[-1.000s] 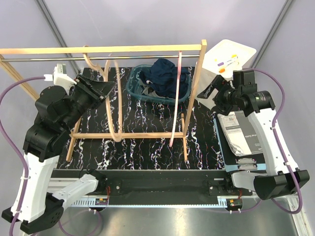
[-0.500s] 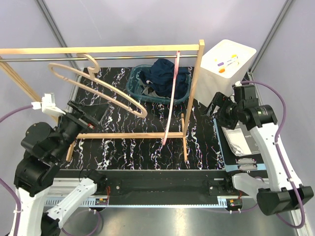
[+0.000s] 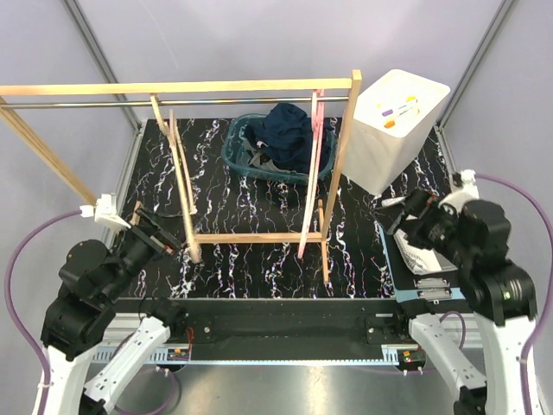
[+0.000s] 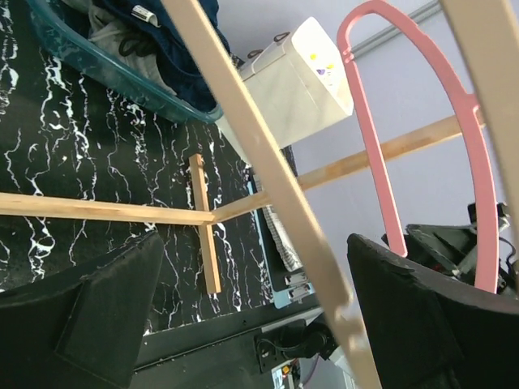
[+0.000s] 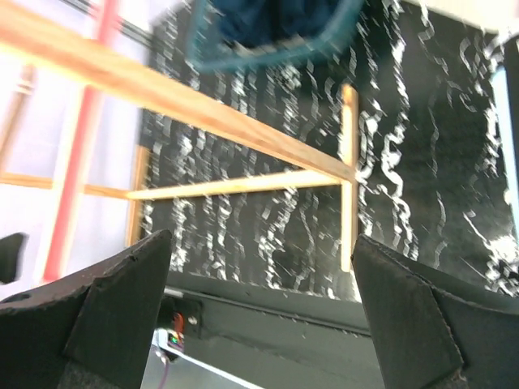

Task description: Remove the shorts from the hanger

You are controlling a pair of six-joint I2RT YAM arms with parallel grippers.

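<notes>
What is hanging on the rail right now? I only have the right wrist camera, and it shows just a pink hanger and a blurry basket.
Observer: Two hangers, the pink hanger and a wooden hanger further left. Both are bare.
Operator: Then where are the shorts?
Observer: In the basket behind the rack. The navy shorts lie on top, with the grey shorts partly under them.
Operator: And the left tool?
Observer: The left tool is open and holds nothing. It is well above the table, and in the top view appears near the wooden hanger's bottom end.
</notes>
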